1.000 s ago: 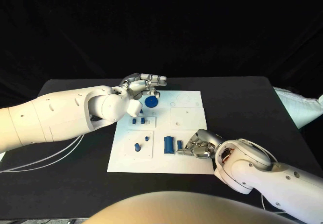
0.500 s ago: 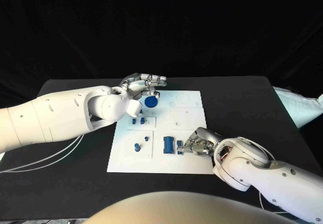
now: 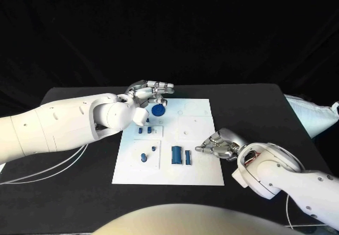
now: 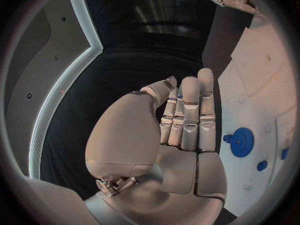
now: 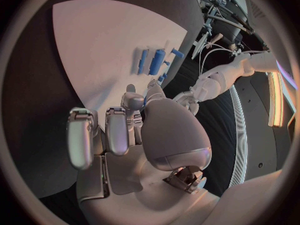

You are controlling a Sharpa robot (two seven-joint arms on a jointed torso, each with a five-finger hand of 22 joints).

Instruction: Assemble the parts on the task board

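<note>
Left hand: hovers at the board's far left corner, fingers straight and close together in the wrist view. A speck of blue shows between them there; whether they pinch a part cannot be told.
Gear: blue, flat on the board near its far left corner, just beside the left hand on the near side and apart from it.
Board: white plate in the middle of the tabletop, its long edges running away from the robot.
Small parts: two short blue pieces in a recess on the board's left side; two more blue bits nearer the near left corner.
Bars: a thick blue bar and a thin one, side by side at the board's near middle, just left of the right hand and clear of it.
Right hand: over the board's right edge, fingers curled in. A hint of blue by its thumb in the wrist view; a held part cannot be confirmed.
Step, as judged: moving the right hand away from the bars. When seating a part, line it up squarely over its socket, lower straight, press lightly, let go only once it sits flush.
</note>
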